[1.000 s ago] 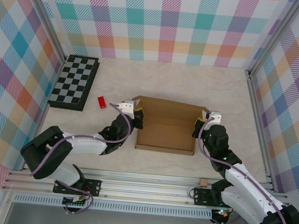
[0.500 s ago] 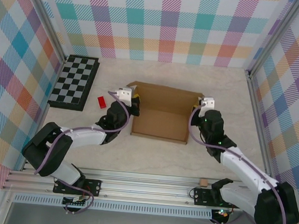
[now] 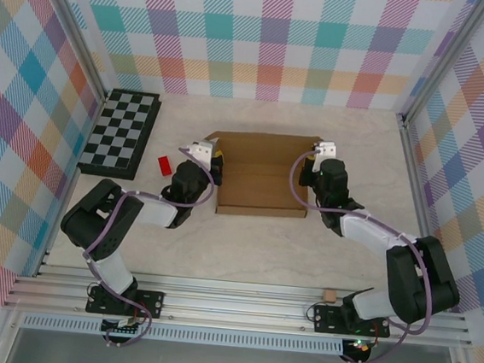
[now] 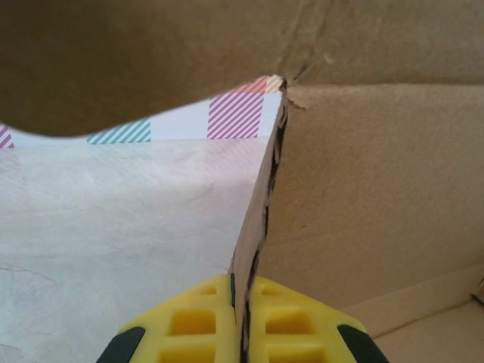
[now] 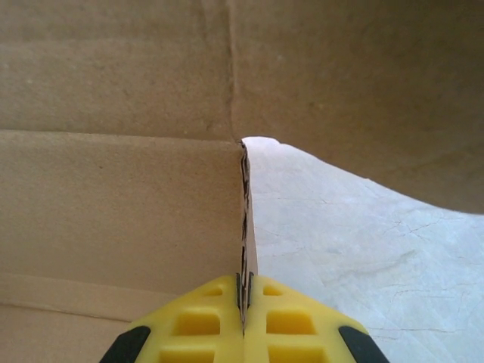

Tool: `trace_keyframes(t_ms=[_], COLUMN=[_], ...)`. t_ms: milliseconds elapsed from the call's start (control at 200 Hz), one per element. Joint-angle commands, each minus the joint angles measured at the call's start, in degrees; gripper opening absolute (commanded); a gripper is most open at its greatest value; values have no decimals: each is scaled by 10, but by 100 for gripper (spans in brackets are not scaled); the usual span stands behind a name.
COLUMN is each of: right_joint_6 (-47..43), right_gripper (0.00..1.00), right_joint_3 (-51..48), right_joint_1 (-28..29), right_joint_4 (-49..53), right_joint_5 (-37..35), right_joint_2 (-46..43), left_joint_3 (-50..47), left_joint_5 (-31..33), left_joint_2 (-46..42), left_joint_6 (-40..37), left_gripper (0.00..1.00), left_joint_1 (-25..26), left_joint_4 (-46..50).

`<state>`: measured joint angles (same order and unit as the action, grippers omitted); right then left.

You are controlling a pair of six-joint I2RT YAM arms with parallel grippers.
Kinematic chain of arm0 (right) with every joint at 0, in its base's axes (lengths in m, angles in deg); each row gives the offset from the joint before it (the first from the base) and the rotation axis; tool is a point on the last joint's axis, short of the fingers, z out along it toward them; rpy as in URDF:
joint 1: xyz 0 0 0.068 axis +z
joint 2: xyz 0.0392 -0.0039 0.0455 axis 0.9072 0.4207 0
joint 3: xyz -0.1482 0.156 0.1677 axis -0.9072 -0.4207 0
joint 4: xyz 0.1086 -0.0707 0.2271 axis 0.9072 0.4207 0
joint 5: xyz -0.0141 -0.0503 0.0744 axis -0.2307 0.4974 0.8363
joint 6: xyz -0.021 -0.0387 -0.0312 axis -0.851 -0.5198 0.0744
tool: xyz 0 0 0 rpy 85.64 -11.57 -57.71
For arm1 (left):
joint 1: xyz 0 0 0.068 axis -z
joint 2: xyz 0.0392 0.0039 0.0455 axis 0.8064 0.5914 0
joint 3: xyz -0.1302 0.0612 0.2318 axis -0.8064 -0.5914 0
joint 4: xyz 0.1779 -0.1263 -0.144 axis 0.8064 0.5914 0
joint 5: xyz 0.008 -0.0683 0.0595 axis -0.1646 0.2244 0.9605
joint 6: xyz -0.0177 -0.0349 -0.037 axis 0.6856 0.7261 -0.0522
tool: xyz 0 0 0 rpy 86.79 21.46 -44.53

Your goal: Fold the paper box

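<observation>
At centre of table (image 3: 365,150): box (image 3: 259,179), partly folded, side walls raised. Left gripper (image 4: 240,310) clenched on left wall edge. Right gripper (image 5: 244,306) clenched on right wall edge. Chessboard (image 3: 122,131) far left, well apart. Red block (image 3: 165,166) between chessboard and left gripper. Cardboard scrap (image 3: 329,294) at near edge, right.
</observation>
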<state>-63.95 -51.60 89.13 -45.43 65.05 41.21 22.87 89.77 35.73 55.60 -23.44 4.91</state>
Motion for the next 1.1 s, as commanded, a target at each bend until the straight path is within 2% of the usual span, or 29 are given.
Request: trace_keyframes(t_ms=[0,110,200,300,400,505,590,705,995,1095], right_joint_6=[30,51,74,90,92,96,97,101,119,131], right_gripper=[0,0,0,0,0,0,0,0,0,0], right_joint_3=[-22,-48,-74,-99,-114,-125,-130,-139,-163,-174], right_joint_1=[19,25,31,45,63,77,87,92,94,98], right_joint_4=[-32,-17,-14,-8,12,38,56,69,95,120], right_joint_5=[62,49,43,36,22,21,15,3,6,1], right_joint_2=[-7,-14,-24,-32,-41,-52,-64,-82,-110,-122], left_joint_3=[-11,-14,-43,-71,-78,-56,-19,22,-84,-107], left_joint_5=[-20,7,26,40,54,71,77,80,17,9], left_joint_2=[-14,-29,-18,9,8,-13,-40,-56,-18,-17], left_joint_6=[60,87,85,102,133,163,202,198,162,160], left_gripper=[0,0,0,0,0,0,1,1,0,0], left_joint_1=[30,63,90,102,113,127,131,144,155,161], left_joint_4=[-18,25,9,-22,-16,41,122,187,65,55])
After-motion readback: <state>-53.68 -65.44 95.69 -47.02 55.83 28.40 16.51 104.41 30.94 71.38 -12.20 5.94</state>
